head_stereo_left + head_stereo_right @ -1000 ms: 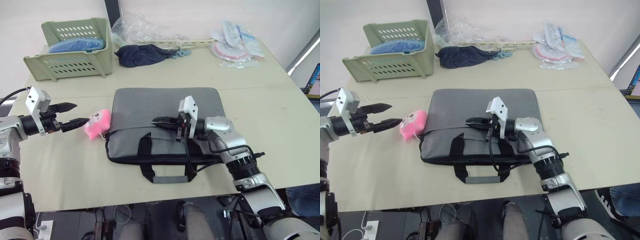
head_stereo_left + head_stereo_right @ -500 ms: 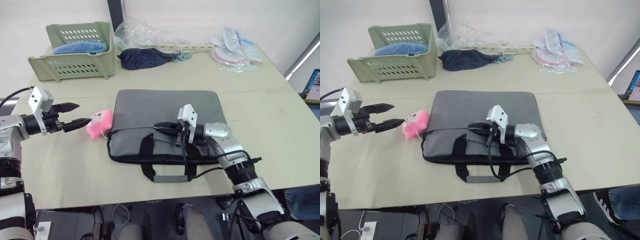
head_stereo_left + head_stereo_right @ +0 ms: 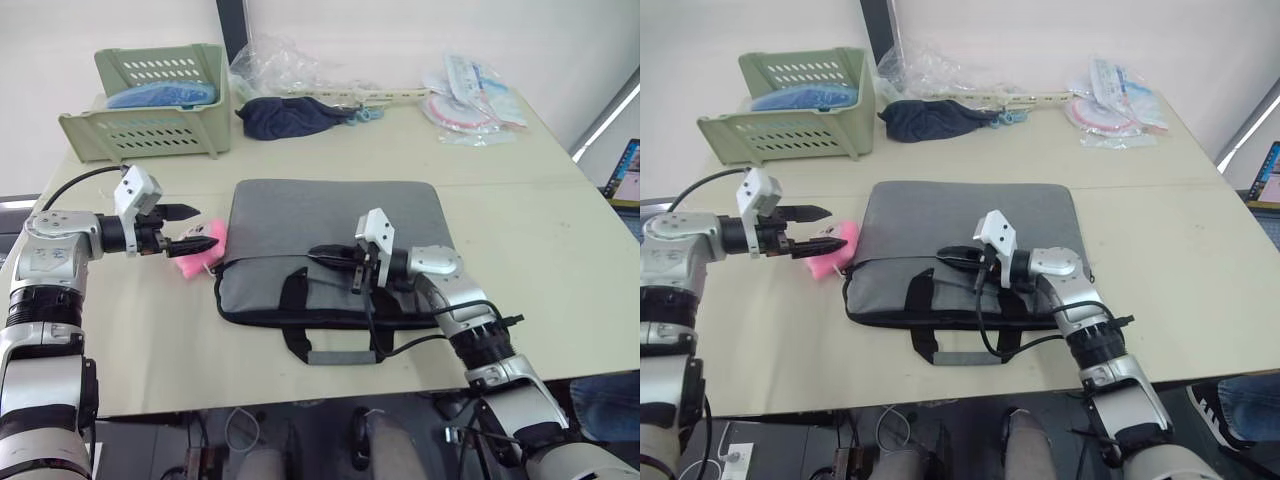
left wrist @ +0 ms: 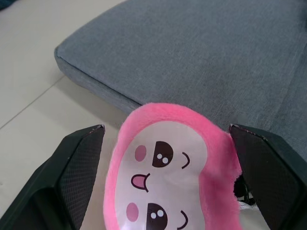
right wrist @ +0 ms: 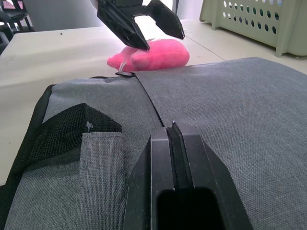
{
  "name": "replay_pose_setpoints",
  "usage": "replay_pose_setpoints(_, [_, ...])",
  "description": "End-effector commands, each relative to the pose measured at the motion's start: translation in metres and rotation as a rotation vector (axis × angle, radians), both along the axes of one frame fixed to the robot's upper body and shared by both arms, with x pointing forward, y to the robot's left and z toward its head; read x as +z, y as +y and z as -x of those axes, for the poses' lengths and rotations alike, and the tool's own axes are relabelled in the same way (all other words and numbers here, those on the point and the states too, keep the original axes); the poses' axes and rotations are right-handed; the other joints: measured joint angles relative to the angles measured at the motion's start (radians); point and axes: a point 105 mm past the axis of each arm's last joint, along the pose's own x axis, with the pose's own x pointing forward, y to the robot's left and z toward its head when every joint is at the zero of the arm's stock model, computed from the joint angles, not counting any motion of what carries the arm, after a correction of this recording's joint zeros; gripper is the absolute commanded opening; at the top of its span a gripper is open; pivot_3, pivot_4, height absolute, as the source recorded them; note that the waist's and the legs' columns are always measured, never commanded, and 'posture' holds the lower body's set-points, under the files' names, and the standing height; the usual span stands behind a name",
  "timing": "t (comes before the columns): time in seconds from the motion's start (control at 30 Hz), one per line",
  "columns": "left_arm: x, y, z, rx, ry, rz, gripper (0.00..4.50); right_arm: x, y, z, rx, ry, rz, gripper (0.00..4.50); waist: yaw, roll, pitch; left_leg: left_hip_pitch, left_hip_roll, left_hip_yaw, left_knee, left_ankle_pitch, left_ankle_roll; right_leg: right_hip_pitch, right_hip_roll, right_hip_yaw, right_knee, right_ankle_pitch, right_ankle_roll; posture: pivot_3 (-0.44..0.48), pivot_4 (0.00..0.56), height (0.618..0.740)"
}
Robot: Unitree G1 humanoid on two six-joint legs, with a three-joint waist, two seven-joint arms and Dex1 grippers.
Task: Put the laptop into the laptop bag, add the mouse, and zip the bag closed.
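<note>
Table (image 3: pixel 560 260) with bag (image 3: pixel 330 215), plush (image 3: pixel 200 258), basket (image 3: pixel 160 110)

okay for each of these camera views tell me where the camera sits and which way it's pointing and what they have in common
Left eye view and right eye view: on the head, looking forward and down over the table; both arms show.
Left wrist view: on the left wrist, looking along the open left end effector at the pink plush toy beside the laptop bag.
Right wrist view: on the right wrist, looking along the shut right end effector across the bag.
Shared: both wrist views show the toy and bag; the right wrist view also shows the left end effector.
</note>
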Motion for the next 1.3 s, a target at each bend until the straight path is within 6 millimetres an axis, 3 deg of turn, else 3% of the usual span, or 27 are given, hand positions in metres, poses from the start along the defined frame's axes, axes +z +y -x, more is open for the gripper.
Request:
replay_pose_setpoints(0.03, [-0.015, -0.004, -0.005, -0.042, 0.073, -0.120, 4.50, -0.043, -0.011, 0.000, -0.057, 0.156, 0.088, 0.02, 0.002, 0.000, 0.000, 0.000, 0.000, 0.000, 0.000, 0.000, 0.000, 0.000, 0.000, 0.000, 0.000, 0.000, 0.000, 0.000, 0.150, 0.740])
replay_pose_setpoints(0.07, [-0.014, -0.003, -0.003, -0.060, 0.091, -0.122, 4.50, -0.043, -0.012, -0.001, -0.060, 0.155, 0.089, 0.02, 0.002, 0.000, 0.000, 0.000, 0.000, 0.000, 0.000, 0.000, 0.000, 0.000, 0.000, 0.000, 0.000, 0.000, 0.000, 0.000, 0.150, 0.740])
replay_pose_setpoints(0.17, [-0.008, -0.001, -0.001, -0.089, 0.101, -0.118, 3.63, -0.045, -0.014, -0.002, -0.069, 0.158, 0.091, 0.00, 0.001, 0.000, 0.000, 0.000, 0.000, 0.001, 0.000, 0.000, 0.000, 0.000, 0.000, 0.000, 0.000, 0.000, 0.000, 0.000, 0.150, 0.740])
replay_pose_setpoints(0.43, [-0.002, 0.010, 0.013, -0.132, 0.158, -0.108, 0.59, -0.051, -0.018, -0.004, -0.094, 0.169, 0.092, 0.00, 0.002, 0.000, 0.000, 0.000, 0.000, 0.000, 0.000, 0.000, 0.000, 0.000, 0.000, 0.000, 0.000, 0.000, 0.000, 0.000, 0.150, 0.740])
replay_pose_setpoints(0.5, [-0.004, 0.012, 0.018, -0.139, 0.170, -0.109, 0.06, -0.052, -0.018, -0.005, -0.095, 0.170, 0.094, 0.00, 0.003, 0.000, 0.000, 0.000, 0.000, 0.000, 0.000, 0.000, 0.000, 0.000, 0.000, 0.000, 0.000, 0.000, 0.000, 0.000, 0.150, 0.740])
replay_pose_setpoints(0.83, [-0.015, 0.019, 0.056, -0.220, 0.295, -0.134, 0.02, -0.054, -0.012, -0.007, -0.084, 0.164, 0.103, 0.00, 0.008, 0.000, 0.000, 0.000, 0.001, 0.000, 0.001, 0.000, 0.000, 0.000, 0.000, 0.001, 0.000, 0.000, -0.001, 0.000, 0.150, 0.740])
replay_pose_setpoints(1.3, [-0.027, -0.001, 0.098, -0.273, 0.383, -0.073, 0.02, -0.059, -0.006, -0.008, -0.087, 0.166, 0.099, 0.00, -0.002, 0.000, 0.000, 0.002, 0.002, -0.002, 0.001, -0.001, -0.001, 0.000, 0.001, 0.008, 0.000, -0.002, -0.003, 0.000, 0.150, 0.740])
